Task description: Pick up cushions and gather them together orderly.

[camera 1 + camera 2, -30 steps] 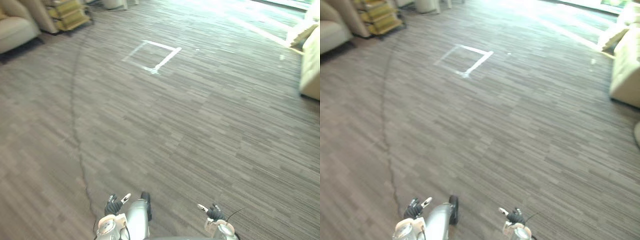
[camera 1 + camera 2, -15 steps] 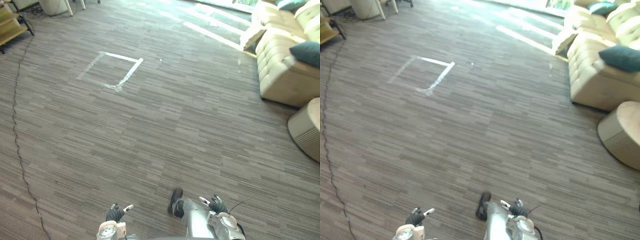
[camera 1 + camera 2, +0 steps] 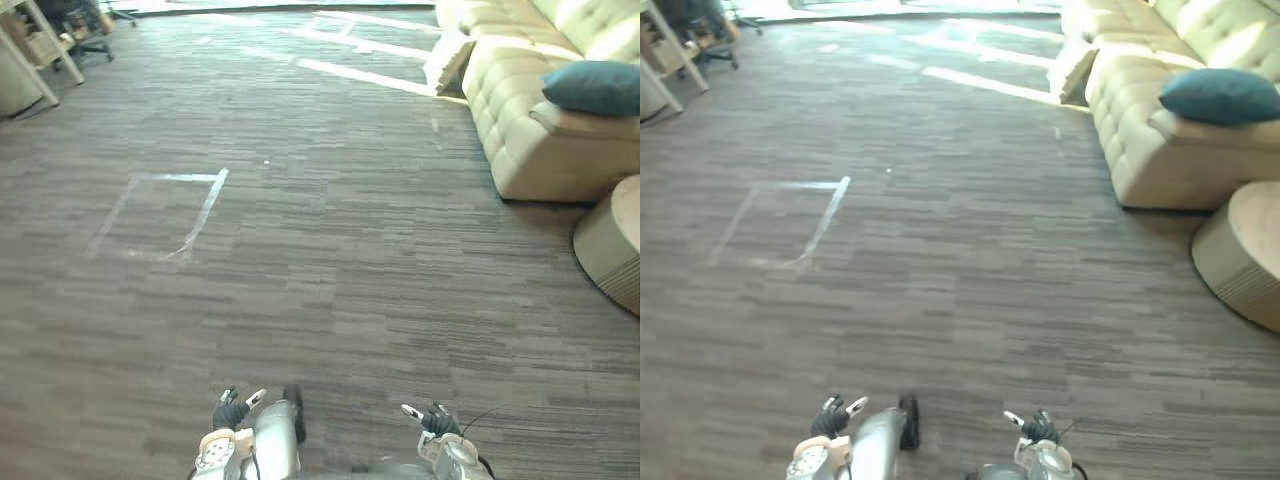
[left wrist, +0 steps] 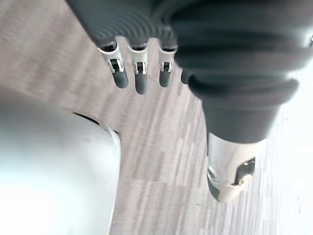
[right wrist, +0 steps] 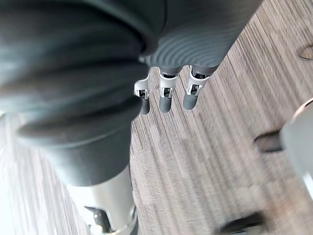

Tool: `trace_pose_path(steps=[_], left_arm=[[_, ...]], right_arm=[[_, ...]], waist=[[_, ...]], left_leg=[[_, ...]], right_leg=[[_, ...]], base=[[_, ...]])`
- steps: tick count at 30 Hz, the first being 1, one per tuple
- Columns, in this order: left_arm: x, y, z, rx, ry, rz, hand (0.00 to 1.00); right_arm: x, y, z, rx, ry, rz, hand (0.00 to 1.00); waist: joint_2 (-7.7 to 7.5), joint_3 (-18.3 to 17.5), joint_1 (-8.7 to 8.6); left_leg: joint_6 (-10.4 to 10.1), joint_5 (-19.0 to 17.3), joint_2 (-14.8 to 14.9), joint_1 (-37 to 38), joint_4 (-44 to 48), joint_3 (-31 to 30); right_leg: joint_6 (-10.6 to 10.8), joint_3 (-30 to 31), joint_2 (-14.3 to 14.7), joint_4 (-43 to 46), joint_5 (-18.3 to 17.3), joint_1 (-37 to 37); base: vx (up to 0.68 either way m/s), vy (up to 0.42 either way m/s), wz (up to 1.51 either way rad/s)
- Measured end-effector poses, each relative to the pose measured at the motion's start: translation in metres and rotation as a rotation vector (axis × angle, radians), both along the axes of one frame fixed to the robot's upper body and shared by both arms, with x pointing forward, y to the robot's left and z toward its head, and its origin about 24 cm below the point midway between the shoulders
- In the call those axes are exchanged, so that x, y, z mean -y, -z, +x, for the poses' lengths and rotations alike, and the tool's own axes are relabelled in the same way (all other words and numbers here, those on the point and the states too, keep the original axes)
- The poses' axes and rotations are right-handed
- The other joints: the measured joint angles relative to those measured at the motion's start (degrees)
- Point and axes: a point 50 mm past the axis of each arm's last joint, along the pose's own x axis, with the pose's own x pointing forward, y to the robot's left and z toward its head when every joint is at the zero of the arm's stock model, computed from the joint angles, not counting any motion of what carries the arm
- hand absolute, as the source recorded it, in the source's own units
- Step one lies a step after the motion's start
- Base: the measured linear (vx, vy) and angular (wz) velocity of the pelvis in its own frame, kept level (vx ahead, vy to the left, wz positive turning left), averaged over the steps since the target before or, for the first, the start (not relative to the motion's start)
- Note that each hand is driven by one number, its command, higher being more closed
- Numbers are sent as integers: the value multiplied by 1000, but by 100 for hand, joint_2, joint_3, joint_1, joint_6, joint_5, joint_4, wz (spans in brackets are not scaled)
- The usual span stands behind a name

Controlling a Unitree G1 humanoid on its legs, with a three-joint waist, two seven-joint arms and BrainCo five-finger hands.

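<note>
Held the left hand (image 3: 232, 412) low over grey striped carpet (image 3: 350, 270), fingers (image 4: 140, 81) straight and loose, thumb apart, nothing grasped. Held the right hand (image 3: 432, 421) likewise beside it, fingers (image 5: 165, 100) straight and relaxed over the same carpet, empty too. Noted a teal cushion (image 3: 597, 86) well ahead of the right hand and off to its outer side, lying on the near end of a cream tufted sofa (image 3: 525, 140). Noted a pale cushion (image 3: 447, 62) farther on, at that sofa's far-side corner, tilted against it with its lower edge on the floor. Found a round ribbed beige pouffe (image 3: 612, 245) nearer the right hand than the sofa, close by the sofa's front. Marked a square of pale tape (image 3: 160, 212) on the carpet well ahead of the left hand, toward its outer side. Saw sunlit bands (image 3: 365, 75) across the floor far ahead of both hands, running up to the sofa. Made out a white table leg (image 3: 42, 65) and a dark office chair (image 3: 85, 35) at the far corner beyond the left hand.
</note>
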Motion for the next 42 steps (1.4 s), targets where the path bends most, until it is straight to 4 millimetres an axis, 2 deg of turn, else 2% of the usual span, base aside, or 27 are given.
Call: trace_pose_path(steps=[1, 2, 3, 4, 5, 7, 10, 12, 13, 15, 16, 17, 18, 20, 21, 23, 26, 28, 30, 32, 34, 36, 37, 38, 39, 40, 42], left_arm=[[-3, 0, -2, -5, -10, 6, 0], [-7, 2, -5, -19, -23, 12, 0], [-11, 2, -5, -23, -21, 23, 0], [-16, 1, -5, -33, -10, 41, 0], [-20, 3, -5, -67, 10, 58, 0], [-17, 8, -11, -111, 20, 54, 0], [-10, 12, -17, -151, 72, 56, 0], [-5, 15, -20, -167, 94, 48, 0], [-5, 15, -21, -172, 98, 47, 0], [-5, 17, -26, -190, 116, 54, 0], [-3, 17, -27, -193, 117, 53, 0], [2, 18, -27, -190, 102, 34, 0], [8, 19, -28, -184, 83, 12, 0], [13, 18, -26, -160, 16, -22, 0], [12, 16, -24, -139, -17, -30, 0], [5, 13, -22, -121, -18, -7, 0], [-5, 7, -15, -77, -16, 22, 0], [-2, 5, -10, -48, -25, 8, 0], [1, 5, -8, -40, -28, -2, 0], [3, 4, -7, -36, -23, -7, 0], [-1, 3, -5, -25, -17, 0, 0], [-4, 4, -7, -40, -10, 9, 0], [-12, 3, -7, -43, -6, 30, 0], [-15, 4, -6, -58, 8, 41, 0], [-15, 5, -5, -72, 17, 46, 0], [-14, 8, -10, -107, 23, 46, 0], [-7, 13, -17, -148, 62, 43, 0]], right_arm=[[-3, 2, -4, -9, 4, 9, 0], [-8, 2, -5, -1, 10, 23, 0], [-11, 2, -4, 5, 14, 31, 0], [-13, 1, -3, 10, 14, 38, 0], [-14, 1, -3, 12, 10, 41, 0], [-9, 0, -1, 19, 0, 20, 0], [1, -4, 4, 38, -34, -25, 0], [8, -6, 7, 46, -38, -43, 0], [9, -6, 8, 50, -34, -48, 0], [14, -7, 7, 50, -32, -60, 0], [17, -6, 3, 41, -24, -63, 0], [22, -7, 4, 40, -17, -71, 0], [24, -9, 5, 45, -12, -79, 0], [22, -12, 12, 75, -20, -82, 0], [22, -12, 11, 69, -21, -80, 0], [11, -10, 11, 66, -27, -52, 0], [-1, -6, 12, 47, -33, -15, 0], [-1, -6, 12, 37, -30, -14, 0], [1, -4, 7, 18, -28, -20, 0], [1, -2, 5, 6, -35, -24, 0], [-2, 2, -4, -27, -34, -12, 0], [-2, 3, -7, -37, -31, -11, 0], [-4, 4, -8, -43, -29, -5, 0], [-5, 6, -12, -55, -28, 0, 0], [-5, 6, -14, -60, -30, -1, 0], [0, 5, -14, -53, -28, -12, 0], [6, 2, -13, -24, -21, -35, 0]], waist=[[-159, -132, 6], [-300, -205, -36], [-421, -204, -52], [-585, -180, -90], [-673, -124, -141], [-563, -95, -192], [-382, -108, -251], [-256, -46, -405], [-255, -45, -453], [-268, -50, -491], [-266, -57, -491], [-150, -92, -522], [51, -186, -507], [335, -89, -482], [392, -80, -422], [189, 2, -356], [-22, -11, -278], [60, 5, -126], [67, -1, -73], [122, -27, -40], [-17, -88, 26], [-219, -232, -22], [-391, -210, -45], [-556, -155, -98], [-582, -109, -101], [-504, -82, -143], [-306, -114, -230]], left_leg=[[92, 169, -98, -49, 375, 166], [244, 144, -187, 58, 617, 245], [456, -67, -302, 196, 729, 335], [502, -362, -472, 456, 813, 428], [571, -714, -675, 950, 855, 505], [617, -1097, -685, 1692, 757, 514], [606, -1387, -573, 2843, -23, 528], [570, -1434, -474, 3456, -500, 523], [567, -1433, -476, 3579, -606, 519], [312, -1588, -538, 3980, -622, 349], [201, -1658, -555, 4133, -502, 199], [195, -1658, -447, 4154, -83, 36], [11, -1531, -213, 3724, 972, -39], [-225, -766, 306, 2667, 3448, -96], [-251, -825, 639, 2221, 4517, 107], [-164, -1074, 760, 1746, 4967, 356], [42, -1390, 703, 767, 3842, 832], [73, -1348, 522, 366, 2507, 916], [17, -878, 243, 273, 847, 852], [64, -396, 194, 143, -274, 833], [240, 351, 49, 168, 48, 762], [586, 246, -203, 209, 343, 704], [634, -53, -384, 403, 458, 733], [643, -378, -617, 783, 475, 731], [602, -537, -725, 1116, 459, 697], [648, -741, -768, 1583, 402, 623], [723, -1014, -755, 2406, -16, 454]], right_leg=[[158, 50, -152, 561, -128, -110], [236, 105, -374, 1775, -125, -550], [458, 157, -531, 2757, 37, -920], [736, 210, -801, 4061, 607, -1443], [821, 109, -1123, 5489, 1031, -1973], [596, -372, -1324, 6154, 908, -2330], [419, -1300, -1211, 5507, 471, -3246], [339, -1856, -836, 3761, 476, -3817], [293, -1924, -670, 2998, 695, -3964], [139, -1738, -242, 1362, 1538, -4104], [-305, -1451, -163, 1487, 2046, -4100], [-570, -1404, -130, 1942, 2010, -4098], [-581, -1544, -62, 2098, 1662, -4011], [-641, -1581, 200, 1977, 1273, -3481], [-689, -1569, 382, 1755, 1118, -2983], [-682, -1431, 441, 1291, 950, -2097], [-568, -1103, 428, 451, 933, -1131], [-395, -896, 338, 102, 828, -687], [-205, -732, 182, -214, 677, -283], [74, -587, 164, -362, 392, 89], [295, -478, -59, -54, 225, 238], [404, -399, -363, 1639, 238, -403], [812, -321, -624, 3049, 552, -935], [1132, -180, -915, 4465, 1342, -1428], [1054, -227, -1083, 5190, 1397, -1674], [845, -416, -1225, 5769, 1264, -1925], [606, -874, -1267, 5837, 937, -2481]], base=[[937, 401, -68], [784, 301, -57], [916, 370, -40], [717, 297, -19], [718, 281, -8], [699, 236, -12], [612, 135, -9], [788, 62, 8], [888, 26, 16], [790, -46, 31], [842, -101, 48], [812, -111, 38], [943, -145, 31], [890, -145, 12], [731, -104, -13], [615, -91, -18], [592, -89, -45], [548, 48, -66], [593, 150, -48], [612, 244, -36], [693, 293, -26], [777, 330, 0], [825, 335, 28], [658, 245, 35], [640, 220, 30], [616, 199, 17], [576, 147, 27]])
